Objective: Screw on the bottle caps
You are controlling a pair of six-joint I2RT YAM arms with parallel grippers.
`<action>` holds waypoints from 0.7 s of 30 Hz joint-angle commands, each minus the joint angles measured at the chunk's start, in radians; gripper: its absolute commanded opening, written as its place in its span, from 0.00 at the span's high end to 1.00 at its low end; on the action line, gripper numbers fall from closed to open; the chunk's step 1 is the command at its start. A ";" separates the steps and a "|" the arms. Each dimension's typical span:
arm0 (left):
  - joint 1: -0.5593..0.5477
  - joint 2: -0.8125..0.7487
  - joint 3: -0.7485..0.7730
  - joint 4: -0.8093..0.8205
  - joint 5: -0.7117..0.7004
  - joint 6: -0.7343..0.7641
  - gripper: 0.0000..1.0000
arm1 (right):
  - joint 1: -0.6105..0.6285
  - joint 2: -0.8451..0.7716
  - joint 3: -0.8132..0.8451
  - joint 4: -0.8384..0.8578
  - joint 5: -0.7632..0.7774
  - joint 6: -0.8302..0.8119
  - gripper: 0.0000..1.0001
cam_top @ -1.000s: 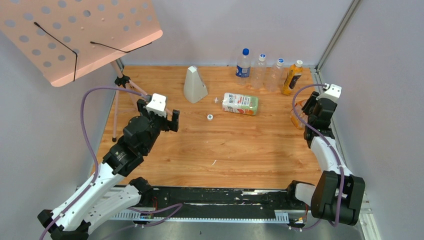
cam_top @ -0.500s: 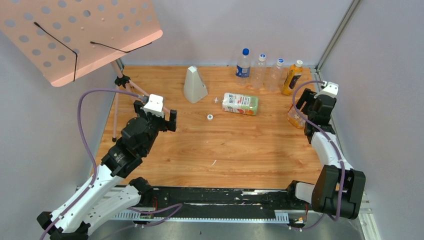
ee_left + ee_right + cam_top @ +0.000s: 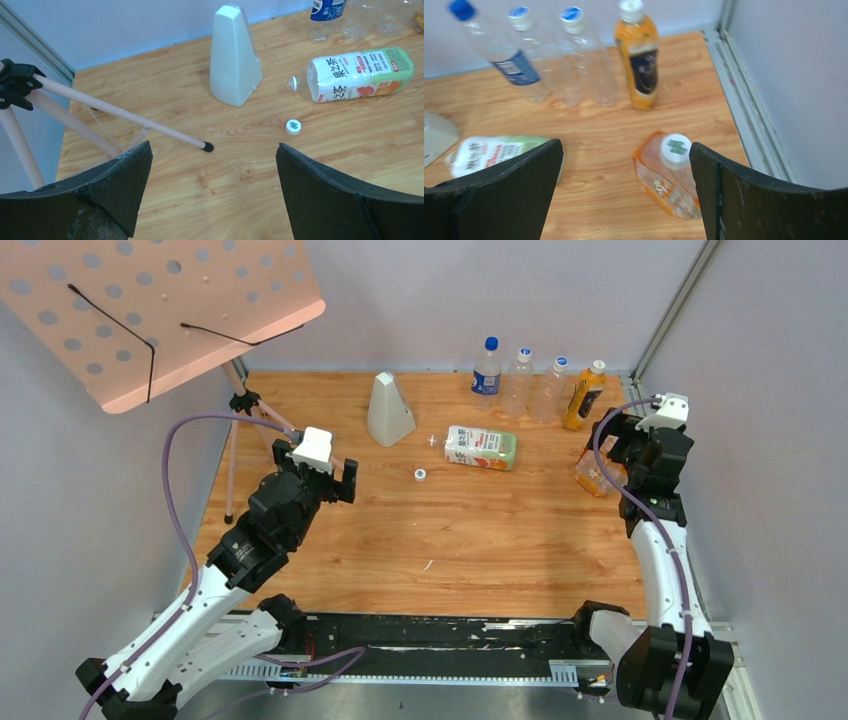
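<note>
We hold our right hand (image 3: 625, 149) wide; the small capped bottle (image 3: 666, 182) stands free on the bench (image 3: 589, 135) just left of it.

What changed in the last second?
Right gripper opened, let go of the small bottle and backed off it; its white cap sits on the neck. Left gripper open, hardly moved. Large bottle, lying uncapped, and loose cap unmoved.

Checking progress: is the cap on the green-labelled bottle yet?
Off. The bottle lies on its side, neck bare; a white cap lies loose near it.
</note>
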 commanded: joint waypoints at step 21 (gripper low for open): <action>0.005 0.057 0.001 0.022 0.005 0.028 0.00 | 0.350 0.759 0.612 -0.364 -0.601 -0.622 0.00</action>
